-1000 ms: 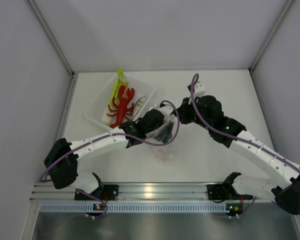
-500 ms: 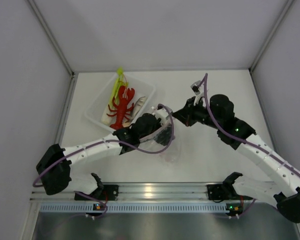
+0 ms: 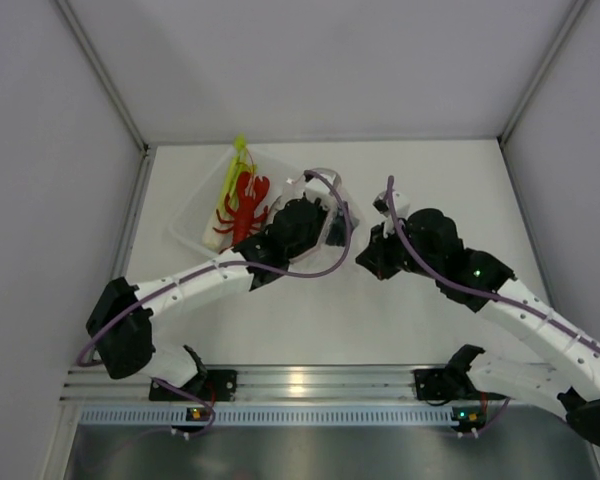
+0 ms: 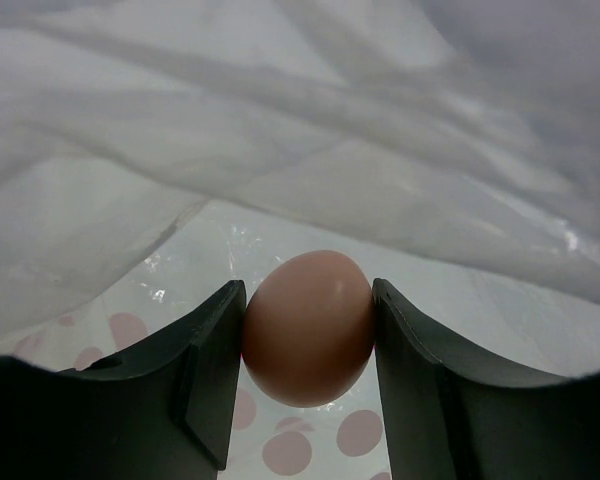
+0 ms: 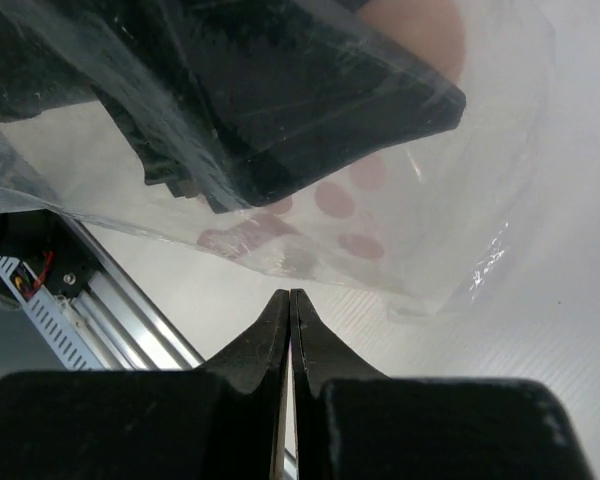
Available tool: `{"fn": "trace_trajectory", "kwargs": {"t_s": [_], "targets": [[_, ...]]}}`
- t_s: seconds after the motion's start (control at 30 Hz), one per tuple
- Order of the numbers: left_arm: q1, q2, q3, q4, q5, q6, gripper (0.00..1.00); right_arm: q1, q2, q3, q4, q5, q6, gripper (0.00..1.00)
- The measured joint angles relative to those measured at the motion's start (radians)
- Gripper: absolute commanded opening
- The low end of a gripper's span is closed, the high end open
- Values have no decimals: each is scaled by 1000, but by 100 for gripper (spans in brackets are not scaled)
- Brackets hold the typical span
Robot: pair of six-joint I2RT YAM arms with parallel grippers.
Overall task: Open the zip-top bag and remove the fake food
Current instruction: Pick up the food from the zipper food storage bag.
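The white desk (image 3: 430, 180) shows plainly from above. The clear floppy plastic zip-top bag with pale pink dots (image 5: 380, 200) almost vanishes against it in that view, and only the wrist cameras give it shape. It hangs crumpled around the left pincer (image 4: 307, 290) near the desk's middle, just beside the right corner of the rigid clear rectangular tray (image 3: 195, 222). Its pink zip strip cannot be picked out with certainty, so the bag's long axis and the way its mouth faces cannot be told.

The left arm crosses the tray's near right side and hides whatever lies there. The red plastic lobster (image 3: 244, 210) lies in the tray, its long axis running from the desk's far edge towards the near edge, claws at the far end. The green-and-white plastic leek stalk (image 3: 230, 175) lies just beside it on the left. It slants the same way, with its green tip over the tray's far corner.

The left pincer, part open, grips the small pinkish-beige egg-shaped plastic piece (image 4: 307, 328) between its two fingers. Film is draped above and dotted film lies below. The piece's longer axis runs along the fingers.

The right pincer (image 5: 290, 298) is closed tight, its tips meeting at the bag's lower edge. It cannot be told whether they pinch any film. Through the bag its camera sees the left pincer's dark body and a cut-off edge of the piece.
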Motion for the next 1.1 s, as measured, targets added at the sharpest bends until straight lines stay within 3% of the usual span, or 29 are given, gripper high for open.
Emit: {"fn": "trace_trajectory", "kwargs": {"t_s": [0.33, 0.4, 0.5, 0.6, 0.73, 0.9, 1.1], "targets": [[-26, 29, 11, 2, -89, -24, 0, 34, -147, -127, 110, 72, 151, 1], [-35, 29, 11, 2, -122, -41, 0, 51, -200, -176, 161, 81, 212, 5], [-47, 29, 11, 3, -160, -65, 0, 60, -255, -211, 213, 91, 303, 20], [-59, 29, 10, 3, -205, -91, 0, 61, -256, -209, 276, 98, 364, 25], [-77, 30, -1, 6, -279, -126, 0, 70, -233, -205, 308, 116, 435, 42], [-112, 40, -6, 10, -409, -161, 0, 103, -202, -201, 314, 154, 493, 47], [-132, 49, -10, 12, -528, -213, 0, 182, -203, -195, 332, 196, 521, 45]]}}
